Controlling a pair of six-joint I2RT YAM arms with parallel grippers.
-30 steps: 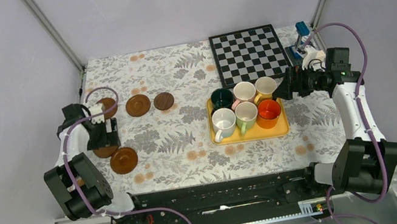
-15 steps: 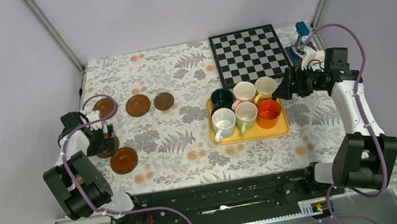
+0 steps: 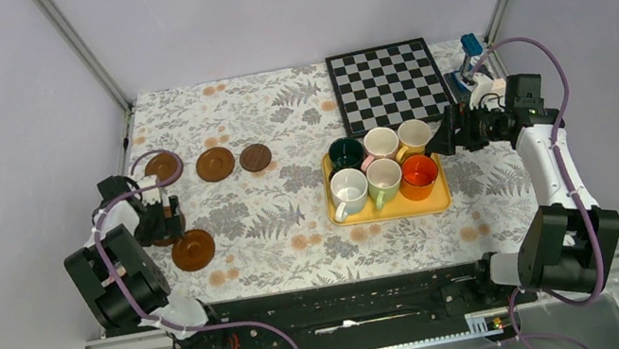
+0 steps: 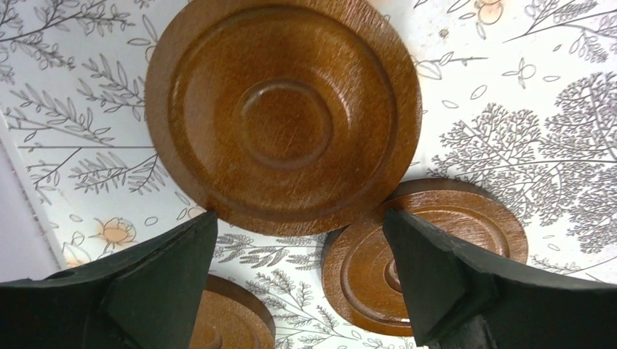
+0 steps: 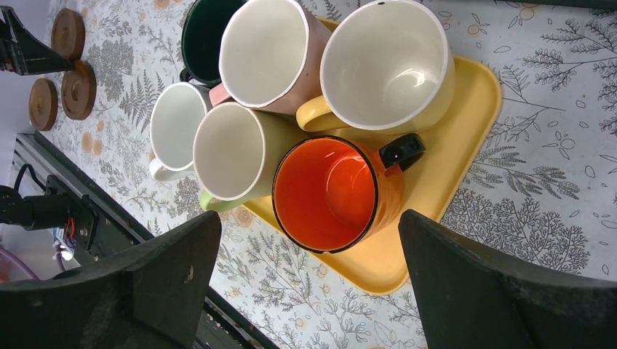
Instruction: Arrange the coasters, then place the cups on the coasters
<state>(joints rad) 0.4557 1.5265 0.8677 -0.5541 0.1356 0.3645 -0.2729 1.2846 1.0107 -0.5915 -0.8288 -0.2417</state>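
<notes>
- Orientation: clock directions are read on the overhead view, 12 o'clock being the far edge of the floral tablecloth (image 3: 295, 225).
- Left gripper (image 4: 296, 214): set low at 9 o'clock; the jaws are spread wide, their tips placed at either side of the near rim of the large coaster (image 4: 282, 116); whether that rim is clamped or only straddled cannot be told.
- Wrist-view coasters: a second coaster (image 4: 466, 240) is shown just beside the large one, at its 4 o'clock; a third coaster (image 4: 233, 320) is half hidden behind the gripper's own finger at 7 o'clock.
- Overhead coasters: three are laid in a row at 10 o'clock, namely the outer coaster (image 3: 160, 168), only partly seen, the middle coaster (image 3: 214, 163) and the small coaster (image 3: 255, 157); the near coaster (image 3: 193, 250) lies at 8 o'clock, just beside the left gripper.
- Cups: all six are packed together on the yellow tray (image 3: 440, 201) at 3 o'clock, well apart from every coaster; the far row is formed by the dark green cup (image 3: 345, 151), pink cup (image 3: 380, 141) and cream cup (image 3: 414, 133); the near row by the white cup (image 3: 348, 187), light green cup (image 3: 383, 179) and orange cup (image 3: 418, 171).
- Right gripper (image 5: 309, 214): released and empty; it is placed beside the tray's 2 o'clock corner; the orange cup is framed between its wide jaws in the wrist view.
- Chessboard (image 3: 388, 84): laid at 1 o'clock, just beyond the tray.
</notes>
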